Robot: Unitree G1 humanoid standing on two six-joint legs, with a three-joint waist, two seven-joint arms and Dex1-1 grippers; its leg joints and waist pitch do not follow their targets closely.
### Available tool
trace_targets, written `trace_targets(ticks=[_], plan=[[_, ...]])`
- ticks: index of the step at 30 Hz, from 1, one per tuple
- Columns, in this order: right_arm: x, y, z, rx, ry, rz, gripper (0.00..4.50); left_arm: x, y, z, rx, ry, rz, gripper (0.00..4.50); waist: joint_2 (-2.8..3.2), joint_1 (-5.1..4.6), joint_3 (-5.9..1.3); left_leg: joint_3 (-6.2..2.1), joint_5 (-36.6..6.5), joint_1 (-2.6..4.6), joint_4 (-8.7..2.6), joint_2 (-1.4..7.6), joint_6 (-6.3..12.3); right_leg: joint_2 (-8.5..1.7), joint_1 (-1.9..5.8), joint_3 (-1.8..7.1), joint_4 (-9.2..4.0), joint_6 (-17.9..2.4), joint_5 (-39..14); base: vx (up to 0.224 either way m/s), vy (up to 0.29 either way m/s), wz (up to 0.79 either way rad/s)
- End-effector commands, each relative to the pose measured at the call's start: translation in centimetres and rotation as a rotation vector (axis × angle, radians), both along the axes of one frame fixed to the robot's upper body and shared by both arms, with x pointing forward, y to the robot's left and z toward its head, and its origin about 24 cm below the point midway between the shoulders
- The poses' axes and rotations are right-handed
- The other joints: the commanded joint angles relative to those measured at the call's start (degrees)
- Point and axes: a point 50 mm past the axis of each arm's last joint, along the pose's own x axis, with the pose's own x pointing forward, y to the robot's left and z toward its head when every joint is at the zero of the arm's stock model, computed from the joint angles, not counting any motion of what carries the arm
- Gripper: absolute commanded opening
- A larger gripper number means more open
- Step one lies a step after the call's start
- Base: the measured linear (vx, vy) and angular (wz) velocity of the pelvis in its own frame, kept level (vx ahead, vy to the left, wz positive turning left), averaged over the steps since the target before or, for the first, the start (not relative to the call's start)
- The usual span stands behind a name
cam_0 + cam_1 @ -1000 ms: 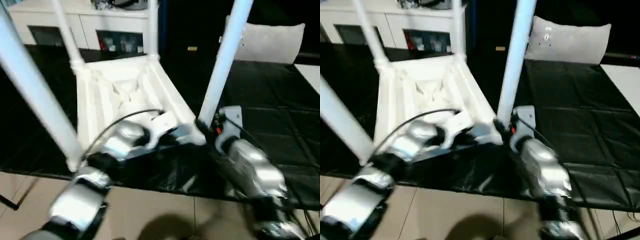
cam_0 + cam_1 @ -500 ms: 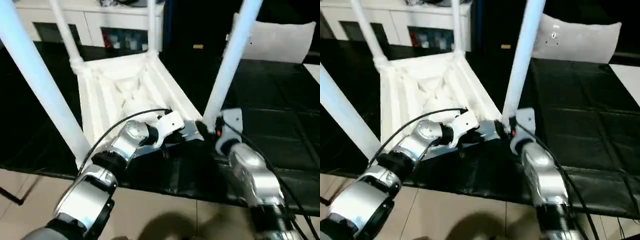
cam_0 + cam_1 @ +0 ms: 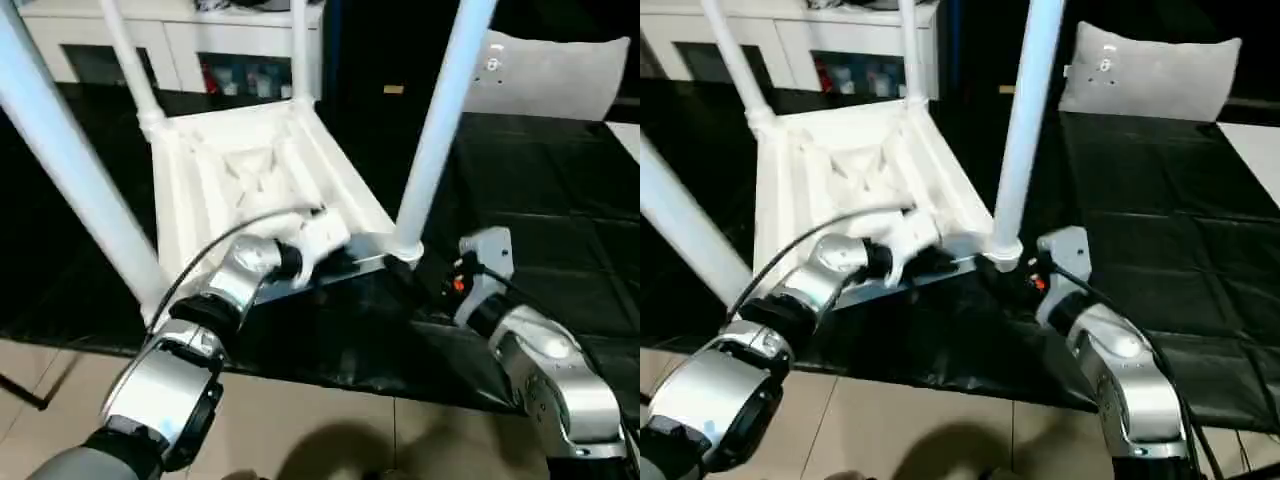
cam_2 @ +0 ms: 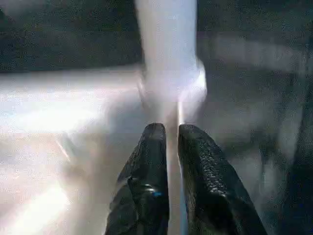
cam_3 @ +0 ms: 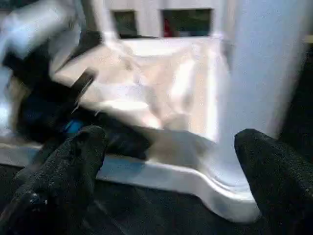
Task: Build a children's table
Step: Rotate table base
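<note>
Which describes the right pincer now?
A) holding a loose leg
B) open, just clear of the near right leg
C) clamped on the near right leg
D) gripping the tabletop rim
B: in the right wrist view the right pincer has its fingers spread wide, with the near right leg standing beyond them, ungripped.

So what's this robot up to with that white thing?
It is building a children's table. The white plastic ribbed tabletop lies upside down on a black-covered surface, four white tube legs standing up from its corners. The left gripper pinches the tabletop's near edge; the right gripper is open beside the nearest leg.
</note>
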Motion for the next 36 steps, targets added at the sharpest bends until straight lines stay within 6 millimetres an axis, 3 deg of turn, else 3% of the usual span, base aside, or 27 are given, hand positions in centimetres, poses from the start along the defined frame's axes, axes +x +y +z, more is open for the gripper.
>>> trace_targets(ticks=[1,3,5,8,9,11,12,13,14,15,16,19,21,24,25,27,30,32,34,36], plan=[[0.2,1.0,1.6,0.049,-0.049,0.053,4.50,-0.3,0.1,0.0,-0.045,0.007,0.014,0.86,-0.82,0.49,-4.00,-0.52,-7.5,-0.18,-3.53,1.90,4.95,-4.73,3.67,2.58,-4.19,-11.1,-14.5,0.000,0.000,0.00],[0.8,1.5,2.2,0.064,-0.069,0.065,4.50,-0.8,0.5,-0.5,-0.072,0.017,0.045,0.96,-1.06,0.52,-3.84,-0.38,-7.9,-0.20,-3.59,1.80,4.60,-4.57,3.62,2.67,-4.41,-10.0,-16.2,0.000,0.000,0.00],[1.1,1.7,2.4,0.062,-0.080,0.063,4.50,-1.2,0.6,-0.7,-0.087,0.023,0.061,1.18,-0.90,0.57,-3.89,-0.27,-8.1,0.04,-3.56,1.72,4.07,-4.50,3.35,2.72,-4.59,-8.6,-18.2,0.000,0.000,0.00],[1.9,2.1,2.8,0.068,-0.087,0.066,4.50,-2.6,1.1,-1.4,-0.133,0.056,0.077,1.48,-0.82,0.50,-4.08,-0.61,-7.9,-0.10,-3.82,2.31,3.06,-4.91,3.51,2.81,-3.93,-9.4,-16.8,0.000,0.000,0.00],[2.3,2.3,2.8,0.066,-0.087,0.065,4.50,-3.5,1.5,-1.6,-0.147,0.074,0.069,1.48,-0.73,0.54,-4.01,-0.27,-8.3,0.24,-3.64,2.13,3.01,-4.59,3.02,2.90,-4.31,-9.1,-17.1,0.000,0.000,0.00],[3.4,2.5,2.6,0.036,-0.070,0.047,4.50,-6.0,2.4,-1.9,-0.173,0.137,0.030,1.68,-0.54,0.42,-4.17,-0.70,-8.0,0.02,-4.00,2.78,1.86,-5.02,3.27,2.96,-3.23,-10.5,-14.5,0.000,0.000,0.00],[3.7,2.4,2.5,0.021,-0.064,0.035,4.50,-6.6,2.7,-2.0,-0.176,0.153,0.023,1.85,-0.49,0.17,-3.86,-0.53,-8.2,-0.18,-4.08,2.56,2.03,-4.67,3.01,2.98,-3.67,-10.4,-15.1,0.000,0.000,0.00],[4.0,2.4,2.3,0.012,-0.054,0.024,4.50,-7.2,3.0,-2.0,-0.173,0.167,0.009,1.85,-0.27,0.17,-3.66,-0.16,-9.6,0.12,-3.87,2.12,1.71,-4.29,2.66,3.02,-4.07,-9.8,-16.7,0.000,0.000,0.00],[4.3,2.3,2.2,0.003,-0.045,0.013,4.50,-7.9,3.3,-2.0,-0.171,0.182,-0.007,1.89,-0.24,0.22,-3.94,-0.31,-9.6,0.27,-3.80,2.24,1.14,-4.55,2.82,3.05,-3.64,-10.0,-16.4,0.000,0.000,0.00],[4.8,2.1,2.0,-0.019,-0.049,-0.010,4.50,-8.7,4.0,-2.2,-0.165,0.204,-0.019,1.93,-0.21,0.25,-3.64,-0.13,-10.3,0.25,-3.96,2.02,1.31,-4.16,2.57,3.03,-4.19,-8.9,-18.2,0.000,0.000,0.00],[5.2,2.0,1.9,-0.018,-0.036,-0.018,4.50,-9.7,5.0,-2.4,-0.158,0.236,-0.024,1.93,-0.22,0.08,-3.77,-0.42,-10.6,0.07,-4.05,2.10,0.75,-4.40,2.88,3.01,-3.75,-9.0,-18.3,0.000,0.000,0.00],[5.9,1.6,1.6,-0.027,-0.020,-0.051,4.50,-11.5,6.8,-2.8,-0.135,0.286,-0.027,2.24,-0.01,-0.08,-3.55,-0.17,-11.1,0.38,-4.11,1.94,0.69,-3.79,2.49,3.05,-4.08,-8.2,-18.2,0.000,0.000,0.00],[6.7,0.6,1.1,-0.067,-0.008,-0.130,4.50,-13.4,8.9,-2.9,-0.092,0.333,-0.037,2.33,-0.10,-0.28,-3.38,-0.33,-11.8,0.09,-4.43,2.01,0.47,-3.79,2.59,2.99,-3.98,-8.4,-18.6,0.000,0.000,0.00],[7.7,-1.5,0.5,-0.113,0.003,-0.313,4.50,-15.5,10.9,-2.8,-0.018,0.392,-0.031,2.68,-0.25,-0.30,-3.31,-0.04,-14.1,1.08,-4.12,1.84,-0.30,-3.69,1.90,3.15,-4.18,-7.9,-21.3,0.000,0.000,0.00],[8.1,-2.7,0.3,-0.133,0.004,-0.405,4.50,-16.2,11.6,-2.7,0.014,0.417,-0.021,2.68,-0.02,-0.30,-3.18,-0.31,-14.4,0.69,-4.47,1.93,-0.81,-3.87,2.09,3.08,-4.07,-7.7,-22.7,0.000,0.000,0.00],[8.4,-4.4,0.0,-0.164,-0.004,-0.530,4.50,-17.2,12.9,-2.6,0.049,0.448,0.003,2.70,-0.08,-0.33,-2.91,-0.03,-17.3,1.64,-4.27,1.71,-1.11,-3.35,1.26,3.02,-4.72,-6.5,-25.5,0.000,0.000,0.00],[8.3,-5.7,-0.3,-0.185,-0.002,-0.588,4.50,-18.1,14.8,-2.1,0.072,0.465,0.056,3.02,-0.26,-0.18,-2.89,-0.03,-18.4,1.55,-4.25,1.41,-1.11,-3.10,1.36,3.02,-4.69,-5.4,-25.7,0.000,0.000,0.00],[8.2,-5.9,-0.5,-0.194,-0.002,-0.569,4.50,-18.2,16.3,-1.6,0.091,0.462,0.094,3.26,-0.29,-0.31,-3.03,-0.25,-17.4,0.91,-4.39,1.31,-0.66,-3.21,1.95,3.00,-4.46,-4.7,-24.7,0.000,0.000,0.00],[8.0,-5.7,-0.8,-0.204,-0.004,-0.537,4.50,-18.0,17.5,-1.1,0.110,0.452,0.128,3.26,-0.72,-0.61,-3.00,-0.32,-17.2,0.59,-4.40,1.24,-0.31,-3.22,2.16,2.96,-4.41,-4.5,-24.6,0.000,0.000,0.00],[7.0,-4.3,-1.6,-0.221,0.003,-0.382,4.50,-16.6,18.8,0.7,0.077,0.360,0.189,3.35,-0.79,-1.33,-3.06,-0.31,-16.5,0.46,-4.18,1.06,0.63,-3.31,2.30,3.00,-4.57,-4.5,-25.3,0.000,0.000,0.00]])
